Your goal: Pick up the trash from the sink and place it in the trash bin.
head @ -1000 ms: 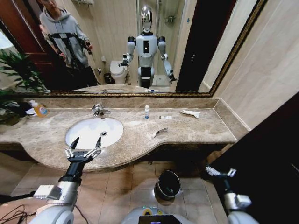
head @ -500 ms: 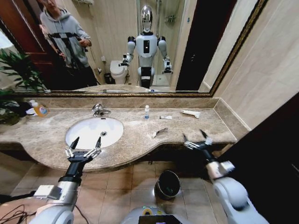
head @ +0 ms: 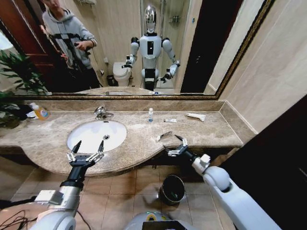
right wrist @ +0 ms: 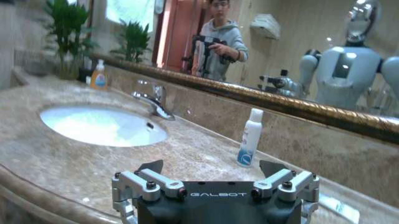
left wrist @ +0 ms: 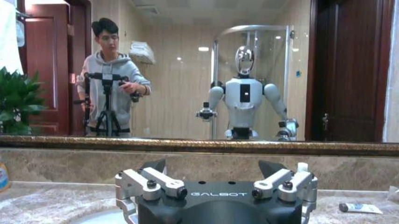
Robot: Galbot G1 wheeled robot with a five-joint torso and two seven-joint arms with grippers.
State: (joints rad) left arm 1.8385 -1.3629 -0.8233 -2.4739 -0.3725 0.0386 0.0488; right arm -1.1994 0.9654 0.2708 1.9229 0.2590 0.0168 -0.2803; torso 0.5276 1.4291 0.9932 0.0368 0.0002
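I had the right gripper [head: 176, 145] spread wide at the counter's front edge — the thin silvery piece [head: 163, 136] lay just beyond it, long axis slanting toward the sink [head: 97, 134]. The left gripper [head: 86, 149], also spread, was farther off.

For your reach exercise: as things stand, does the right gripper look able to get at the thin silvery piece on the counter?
Probably yes: the right gripper is open, hovering at the counter edge just short of the thin silvery piece, with nothing between them.

Left end effector [head: 87, 151] held high with fingers spread wide, right end effector [head: 176, 146] reached forward, fingers apart
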